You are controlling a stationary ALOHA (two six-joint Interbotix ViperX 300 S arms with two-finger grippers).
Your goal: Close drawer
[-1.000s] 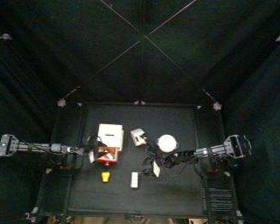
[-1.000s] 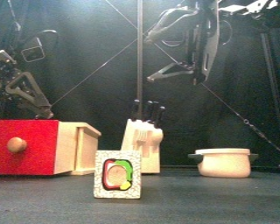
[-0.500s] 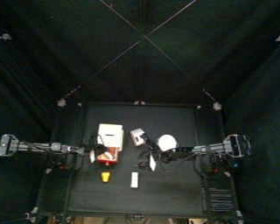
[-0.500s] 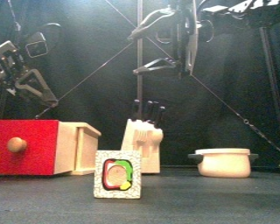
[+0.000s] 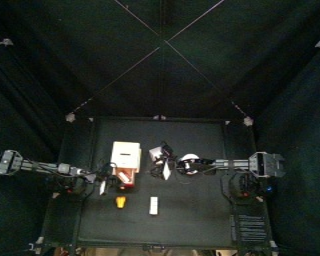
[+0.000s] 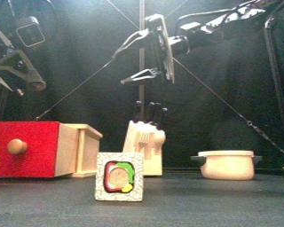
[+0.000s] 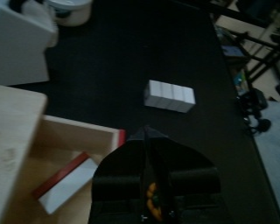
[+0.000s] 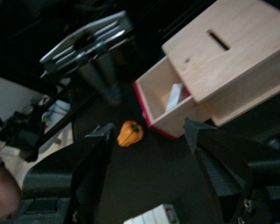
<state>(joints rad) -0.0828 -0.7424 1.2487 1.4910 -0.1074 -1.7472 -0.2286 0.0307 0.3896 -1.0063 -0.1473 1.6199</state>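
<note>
The cream-tan cabinet stands left of the table's middle, and its dark red drawer is pulled out toward the front. In the front view the drawer's red face carries a round knob. My left gripper is shut and empty beside the drawer's front. The left wrist view shows the drawer close by. My right gripper is open and empty, high above the table, right of the cabinet. The right wrist view shows the open drawer.
A white knife block stands just right of the cabinet. A white bowl sits under the right arm. A picture cube and a yellow object lie near the front.
The right arm has swung left over the bowl toward the cabinet. The left arm has risen and shifted a little to the left. The drawer has not moved.
</note>
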